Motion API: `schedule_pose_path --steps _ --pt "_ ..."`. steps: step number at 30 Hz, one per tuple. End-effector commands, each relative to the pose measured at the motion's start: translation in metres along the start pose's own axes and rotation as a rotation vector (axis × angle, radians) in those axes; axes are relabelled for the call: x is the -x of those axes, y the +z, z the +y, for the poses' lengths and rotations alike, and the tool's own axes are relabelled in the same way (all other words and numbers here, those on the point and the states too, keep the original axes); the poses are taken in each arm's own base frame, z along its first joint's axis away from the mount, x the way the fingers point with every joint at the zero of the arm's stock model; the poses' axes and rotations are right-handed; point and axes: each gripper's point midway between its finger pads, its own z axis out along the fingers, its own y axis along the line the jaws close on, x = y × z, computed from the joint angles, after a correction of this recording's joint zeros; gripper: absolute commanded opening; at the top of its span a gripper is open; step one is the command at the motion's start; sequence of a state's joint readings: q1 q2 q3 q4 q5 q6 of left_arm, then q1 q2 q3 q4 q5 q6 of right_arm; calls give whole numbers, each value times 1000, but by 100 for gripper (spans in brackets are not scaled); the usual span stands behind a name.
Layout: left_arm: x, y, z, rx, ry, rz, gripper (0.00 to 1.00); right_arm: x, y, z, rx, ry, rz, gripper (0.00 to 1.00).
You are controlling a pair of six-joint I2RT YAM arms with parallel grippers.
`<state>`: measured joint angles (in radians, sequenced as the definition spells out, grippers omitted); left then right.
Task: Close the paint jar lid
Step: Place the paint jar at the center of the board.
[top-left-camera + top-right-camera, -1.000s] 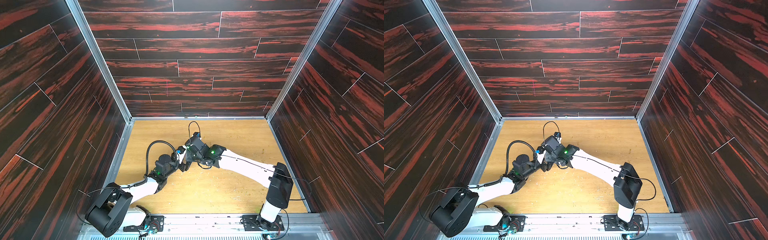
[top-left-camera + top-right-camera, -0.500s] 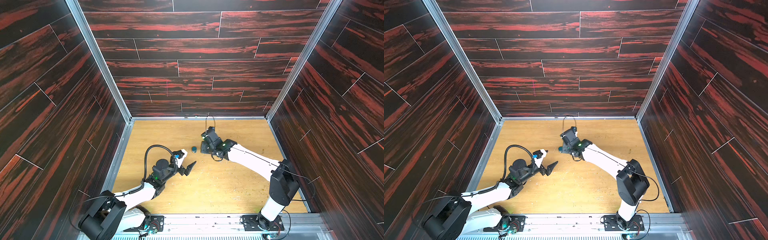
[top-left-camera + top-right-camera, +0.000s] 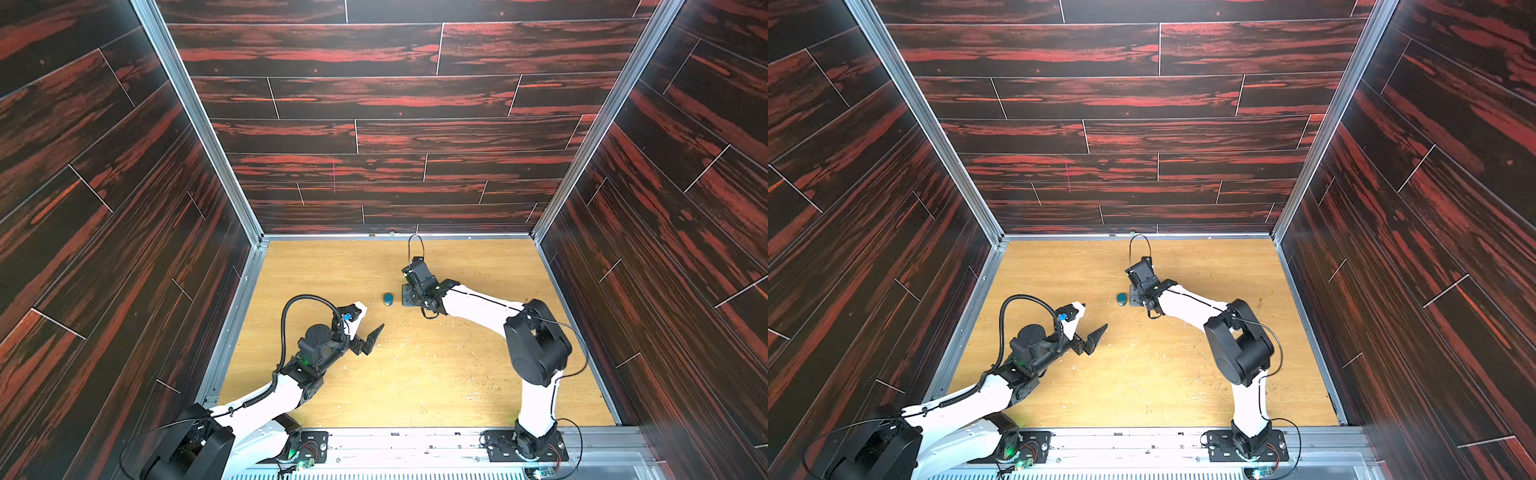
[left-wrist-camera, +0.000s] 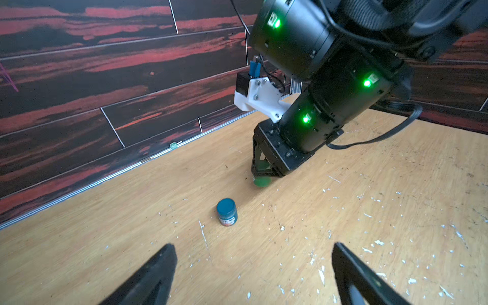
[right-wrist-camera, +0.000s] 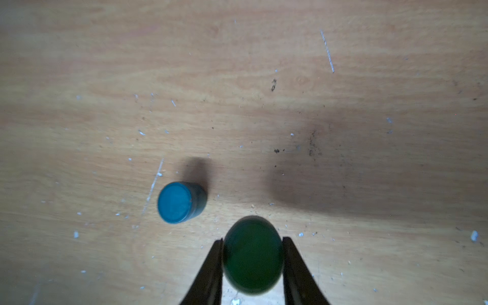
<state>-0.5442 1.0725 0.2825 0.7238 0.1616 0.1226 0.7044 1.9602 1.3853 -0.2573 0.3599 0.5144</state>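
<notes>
Right pincer (image 5: 253, 239): is pinching a small dark green paint jar (image 5: 253, 260) by its sides, one black finger (image 5: 208, 274) pressing on each side, with the tips pointing down at the table.
Green jar: is hanging just beside the small blue cylindrical paint jar (image 5: 179, 202), on the side toward the right arm, apart from it and not touching. It is sitting low over the wood. It is not touching the wood.
Blue jar: is standing upright on the table in both top views (image 3: 388, 298) (image 3: 1121, 298), its flat blue top facing up and a red-and-white label band (image 4: 227, 221) running round its lower part. Nothing is gripping it.
Left pincer (image 4: 253, 245): is holding its two dark fingers spread wide with nothing between them. It is hovering well apart from the blue jar, on the side nearer the robot's base, and the jar is showing ahead of the gap in the left wrist view.
Table: the light wooden tabletop (image 3: 415, 374) is carrying the blue jar, and white flecks and scratches are showing around it.
Walls: dark panels with red wood grain (image 3: 374, 124) are enclosing the table beyond the jar and to both sides of it.
</notes>
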Motion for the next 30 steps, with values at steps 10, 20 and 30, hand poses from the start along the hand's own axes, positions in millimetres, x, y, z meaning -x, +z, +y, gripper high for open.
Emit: schedule_pose_path --steps 10,20,30 --pt "-4 -5 3 22 14 14 94 4 37 -1 -31 -61 -34 0" --pt "-6 -5 3 26 18 20 94 -6 46 -2 -34 -46 -13 10" --pt "-8 -5 4 32 17 23 95 1 35 -3 -50 -37 -7 71"
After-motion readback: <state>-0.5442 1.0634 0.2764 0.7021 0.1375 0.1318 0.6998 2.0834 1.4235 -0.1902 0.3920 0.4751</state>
